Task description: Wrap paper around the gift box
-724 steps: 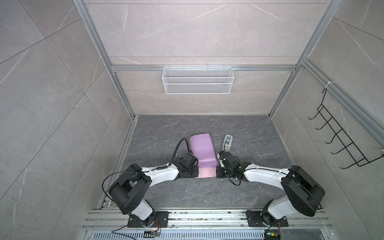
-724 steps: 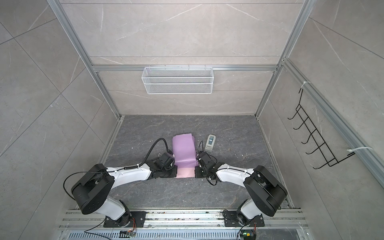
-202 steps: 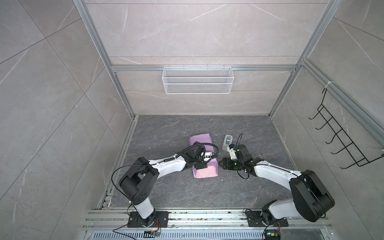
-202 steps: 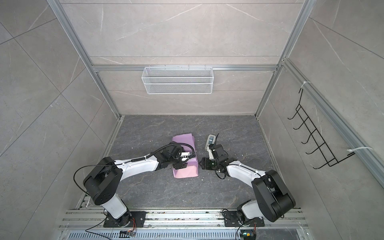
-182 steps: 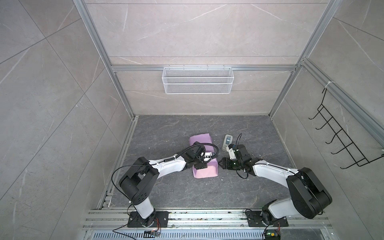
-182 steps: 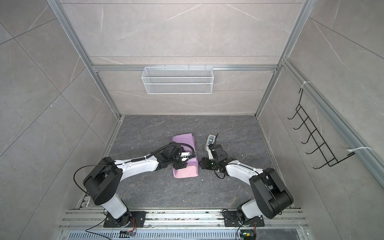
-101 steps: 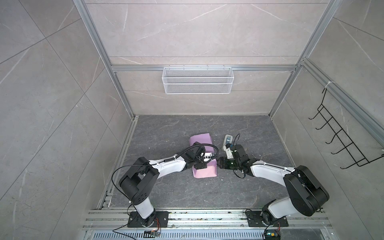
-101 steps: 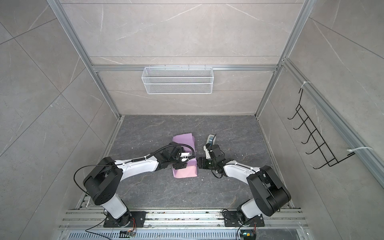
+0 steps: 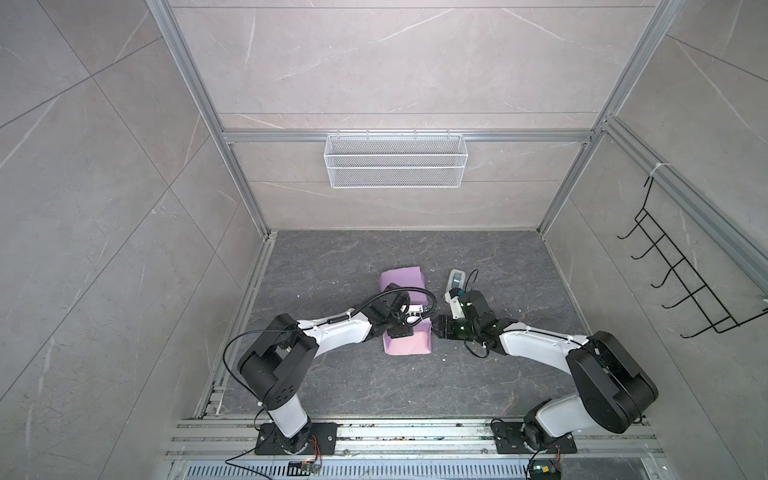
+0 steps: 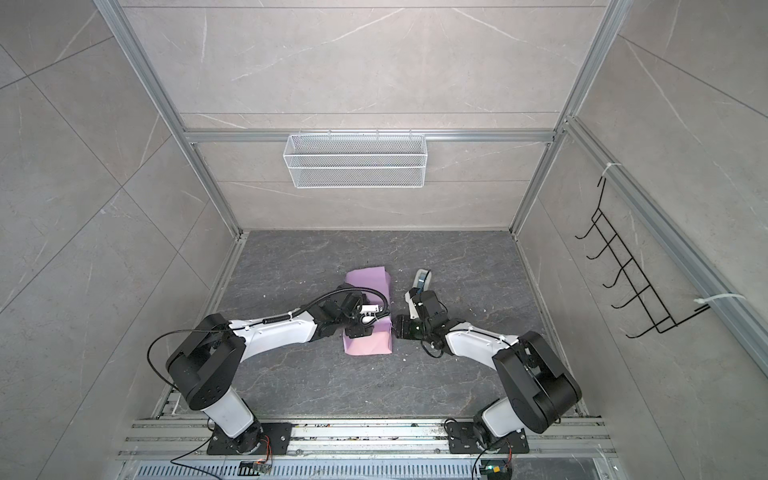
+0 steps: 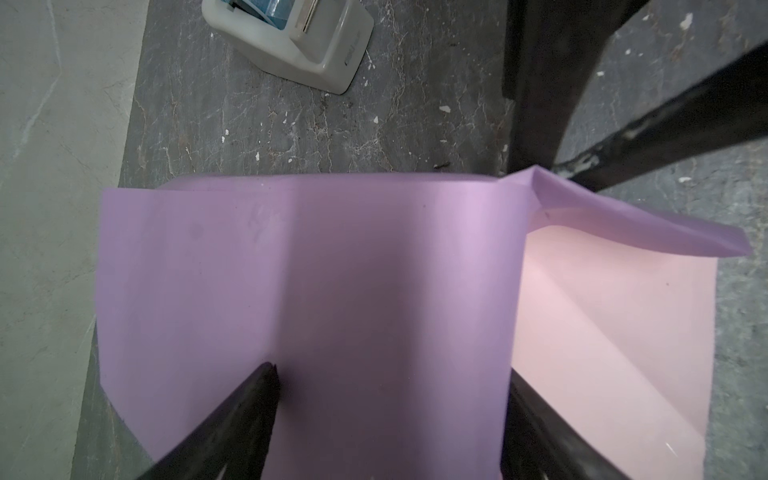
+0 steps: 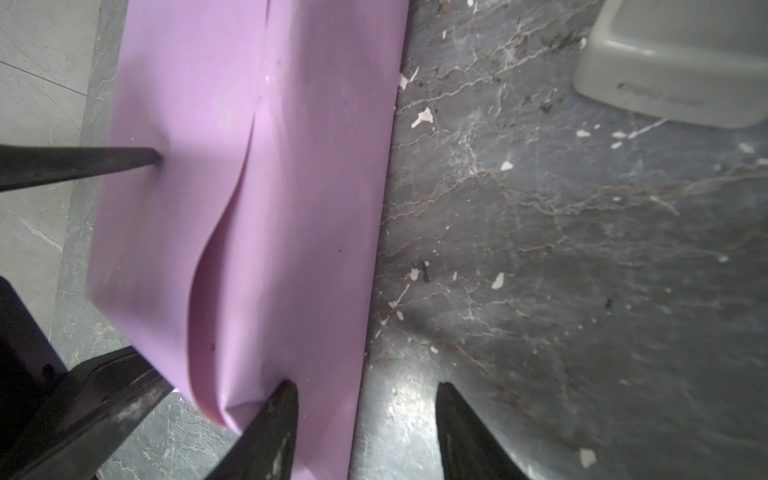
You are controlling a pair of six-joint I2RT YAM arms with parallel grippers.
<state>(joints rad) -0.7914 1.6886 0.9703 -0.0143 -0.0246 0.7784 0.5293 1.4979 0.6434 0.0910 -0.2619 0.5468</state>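
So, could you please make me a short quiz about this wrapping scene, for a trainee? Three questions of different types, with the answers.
1. True or false: the tape dispenser lies on top of the paper.
2. Which colour of the paper faces up between the fingers of the left gripper? A) pink B) lilac C) green
3. Fill in: one finger of the ___ gripper is over the bare table.

Key
1. False: the tape dispenser stands on the table, apart from the paper.
2. B
3. right: the right gripper has one finger on the paper's edge and one finger over the table.
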